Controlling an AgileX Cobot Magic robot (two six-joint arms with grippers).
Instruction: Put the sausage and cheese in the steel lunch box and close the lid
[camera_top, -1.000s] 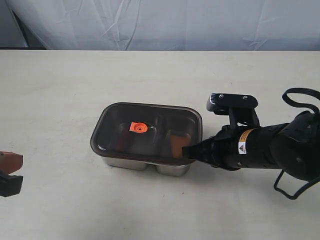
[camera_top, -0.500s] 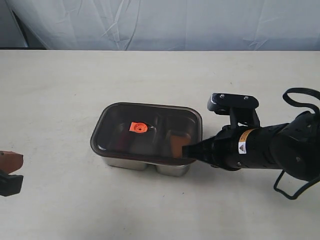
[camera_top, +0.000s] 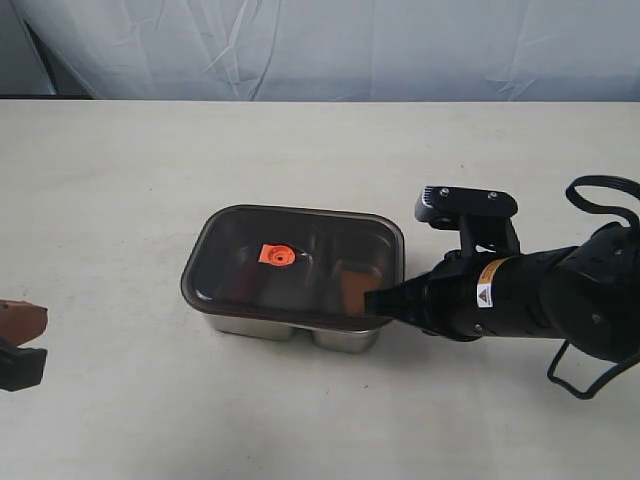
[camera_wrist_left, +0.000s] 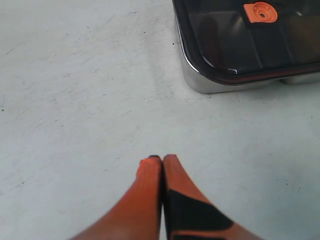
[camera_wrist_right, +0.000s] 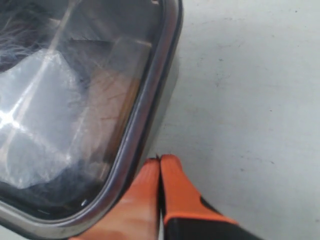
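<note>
The steel lunch box (camera_top: 262, 327) stands mid-table with the dark translucent lid (camera_top: 240, 250) lying on top, its orange valve tab (camera_top: 277, 256) up. Through the lid an orange-brown shape, probably the cheese (camera_top: 352, 283), shows in the right compartment. The sausage is not clearly visible under the lid. My right gripper (camera_top: 372, 302) is shut, its tips at the lid's right front rim (camera_wrist_right: 145, 110); in the right wrist view the gripper (camera_wrist_right: 159, 159) sits just beside the box edge. My left gripper (camera_wrist_left: 156, 159) is shut and empty, at the exterior view's far left edge (camera_top: 20, 345), well away from the box (camera_wrist_left: 200, 82).
The pale table (camera_top: 120, 180) runs out to a white backdrop (camera_top: 330, 45) at the rear. The right arm's black body and cable (camera_top: 585, 300) occupy the right side.
</note>
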